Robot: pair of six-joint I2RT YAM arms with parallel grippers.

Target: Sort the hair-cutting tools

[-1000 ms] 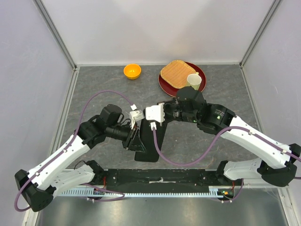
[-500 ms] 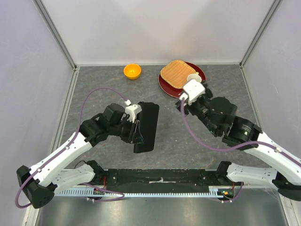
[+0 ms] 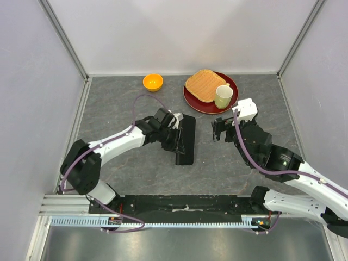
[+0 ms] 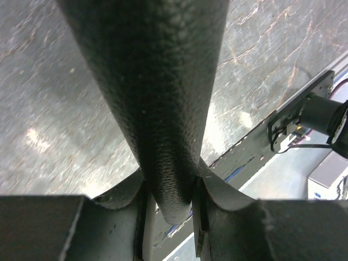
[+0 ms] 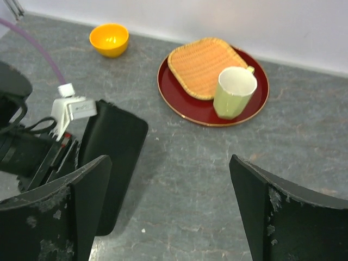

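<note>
The scissors and combs are not showing in any view, so where they are cannot be told. The only related item in sight is the black zip case (image 3: 185, 140), held at about the centre, over the grey stone-look table (image 3: 119, 109).

The left gripper (image 3: 175, 136) is pinching the case's left long edge. In the left wrist view the textured black fabric (image 4: 157, 98) is running up the frame, clamped between the two fingers, with the gripper (image 4: 169, 201) closed tight on it. The case is looking narrow from above, as if tilted on edge. Whether its near end is touching the table cannot be told.

The right gripper (image 3: 222, 130) is hanging over bare table to the right of the case, well apart from it, with its fingers spread wide and nothing between them. The right wrist view is showing the same spread gripper (image 5: 171, 212), with the case (image 5: 114, 157) at lower left.

Behind the right gripper a red plate (image 3: 188, 101) is sitting near the back wall, carrying a woven tan tray (image 3: 202, 85) and a pale green cup (image 3: 223, 96) standing upright on its right side, just beside the tray. The right wrist camera is also catching the plate (image 5: 185, 106), tray (image 5: 204, 66) and cup (image 5: 235, 92). An orange bowl (image 3: 153, 82) is sitting to the plate's left, apart from it, also visible at upper left of the right wrist view (image 5: 109, 39).
</note>
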